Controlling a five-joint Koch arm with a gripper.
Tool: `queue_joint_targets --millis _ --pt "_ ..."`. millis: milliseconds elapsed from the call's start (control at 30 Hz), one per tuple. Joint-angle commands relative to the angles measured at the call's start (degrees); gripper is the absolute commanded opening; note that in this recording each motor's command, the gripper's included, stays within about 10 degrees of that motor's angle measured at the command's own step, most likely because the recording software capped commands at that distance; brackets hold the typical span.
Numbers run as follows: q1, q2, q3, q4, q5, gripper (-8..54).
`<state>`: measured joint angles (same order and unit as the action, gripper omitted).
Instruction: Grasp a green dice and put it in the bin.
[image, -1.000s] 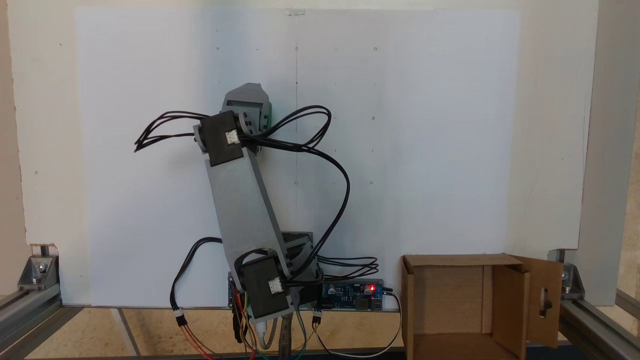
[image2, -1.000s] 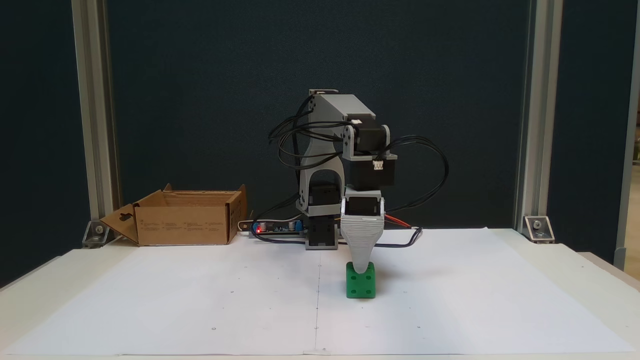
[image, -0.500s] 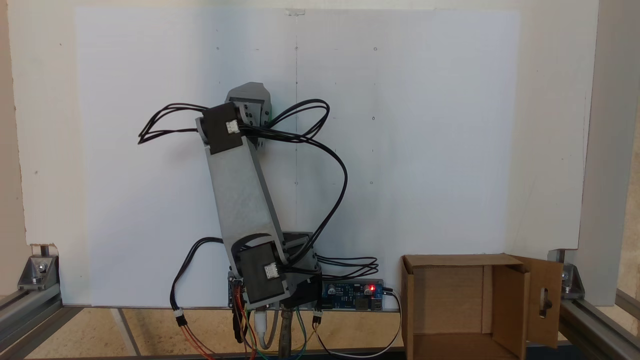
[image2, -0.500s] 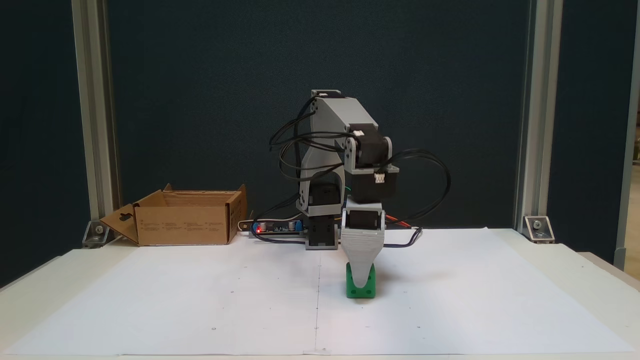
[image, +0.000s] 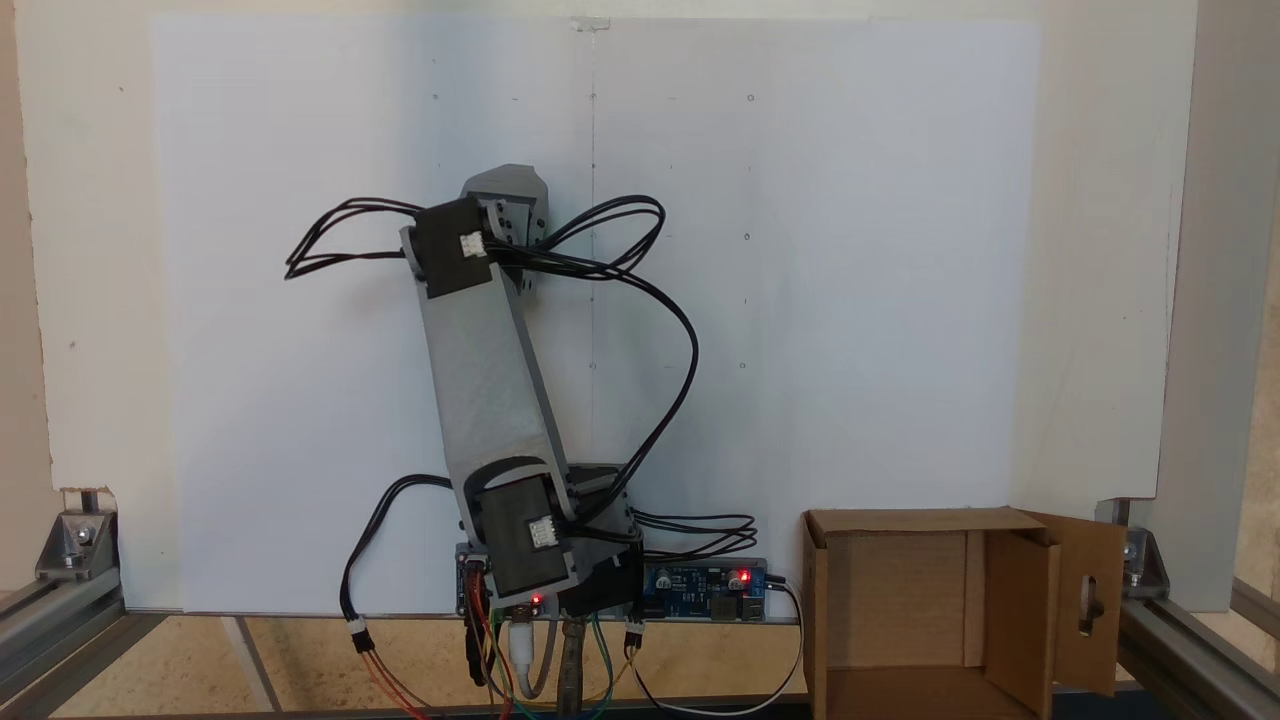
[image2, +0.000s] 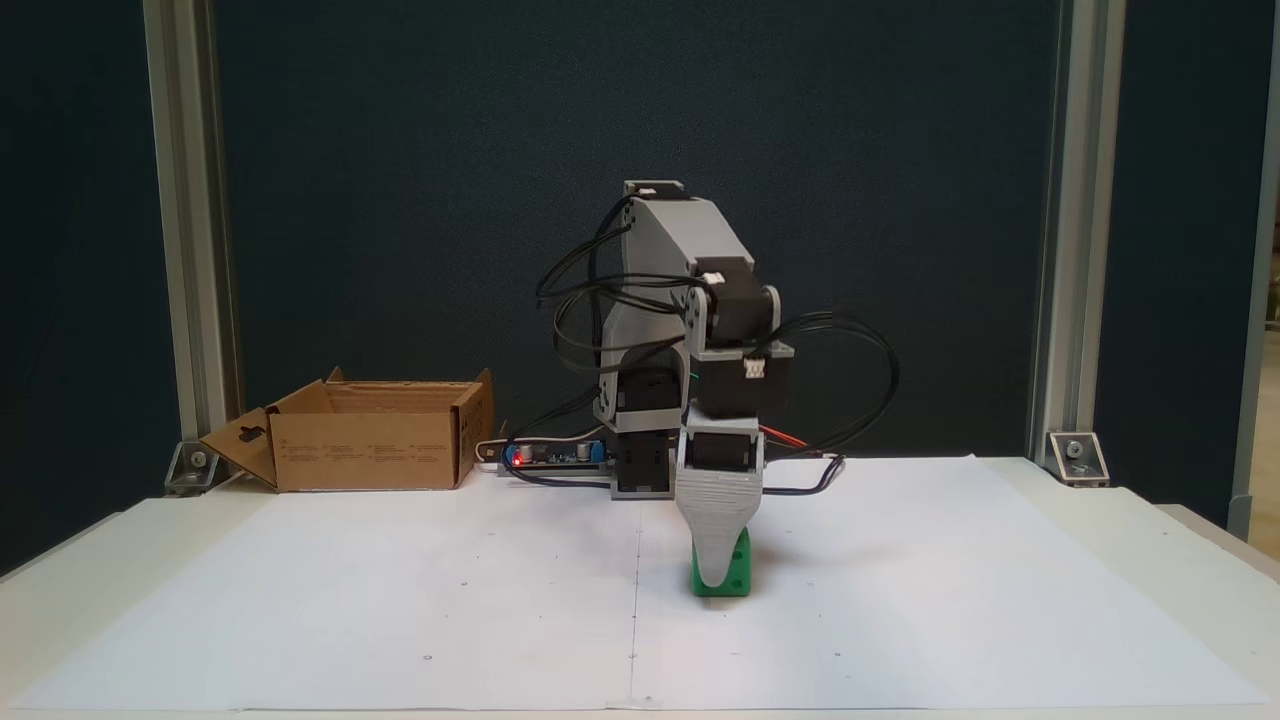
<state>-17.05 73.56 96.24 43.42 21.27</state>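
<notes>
The green dice (image2: 738, 572) sits on the white paper, a little right of the centre line in a fixed view. My gripper (image2: 714, 578) points straight down onto it. Its broad grey front jaw covers the left part of the dice's front face, and the tip reaches almost to the paper. The other jaw is hidden behind the front one, so the grip is unclear. Seen from above, the arm's wrist (image: 470, 250) covers the dice. The cardboard bin (image2: 370, 450) stands open at the back left; from above, the bin (image: 1020, 610) is at the lower right.
A controller board with a red light (image2: 545, 455) and loose black cables (image2: 860, 400) lie by the arm's base. Aluminium frame posts (image2: 1060, 240) stand at both back corners. The white paper sheet (image2: 400, 600) covers most of the table.
The gripper has come down over the dice, and the front jaw now hides more of its face. The upper arm has leaned forward slightly. The dice has stayed in place.
</notes>
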Motion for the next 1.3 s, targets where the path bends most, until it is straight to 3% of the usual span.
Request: queue_joint_targets --millis 0,233,333,867,1267 --pt "0.88 0.26 -1.23 -0.35 -2.90 41.3" --pt "1.49 0.26 -1.23 -0.44 -2.90 41.0" --pt "1.49 0.18 -1.23 -0.44 -2.90 38.1" --pt "0.62 -1.41 -1.23 -1.32 -2.90 38.0" --pt "0.26 -1.93 -1.23 -2.29 -2.90 29.2"
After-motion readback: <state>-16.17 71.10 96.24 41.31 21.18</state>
